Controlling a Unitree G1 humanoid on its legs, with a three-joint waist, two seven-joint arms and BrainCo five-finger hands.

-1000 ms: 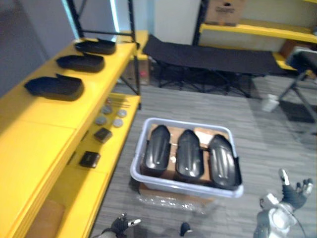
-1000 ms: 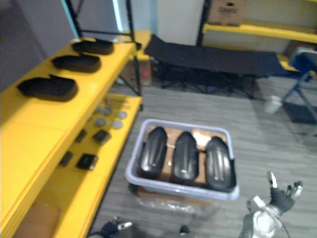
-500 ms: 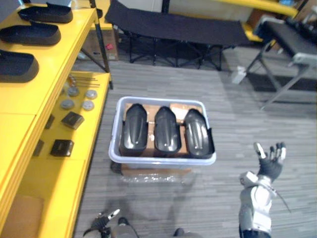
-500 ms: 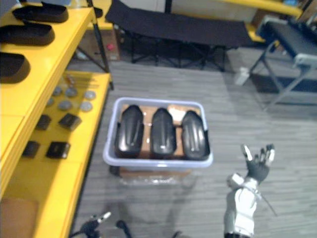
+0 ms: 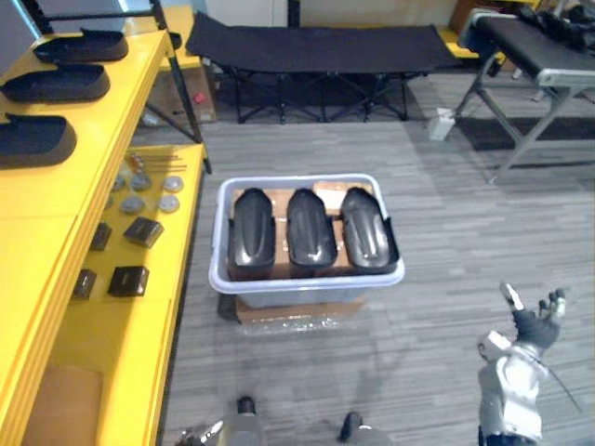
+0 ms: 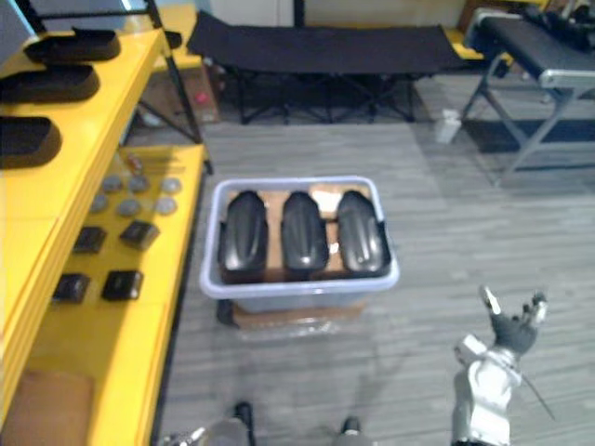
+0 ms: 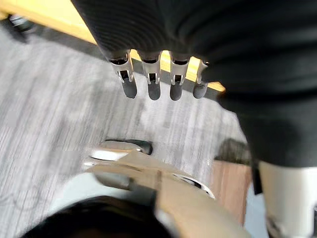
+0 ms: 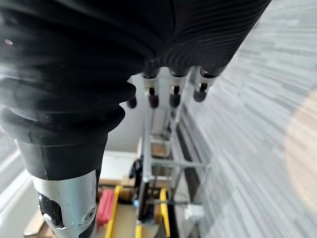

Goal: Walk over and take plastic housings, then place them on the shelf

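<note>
Three black plastic housings (image 5: 310,228) lie side by side in a pale plastic bin (image 5: 307,277) beside the yellow shelf (image 5: 56,204), so the approach seems unfinished: next, the empty right hand (image 5: 532,327) and left hand (image 7: 152,82), fingers straight and relaxed, must reach one.

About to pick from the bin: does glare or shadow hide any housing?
Left eye view: the three housings show only a soft sheen, and their edges stand out clearly inside the bin. Right eye view: the same even light, no shadow across them.
</note>
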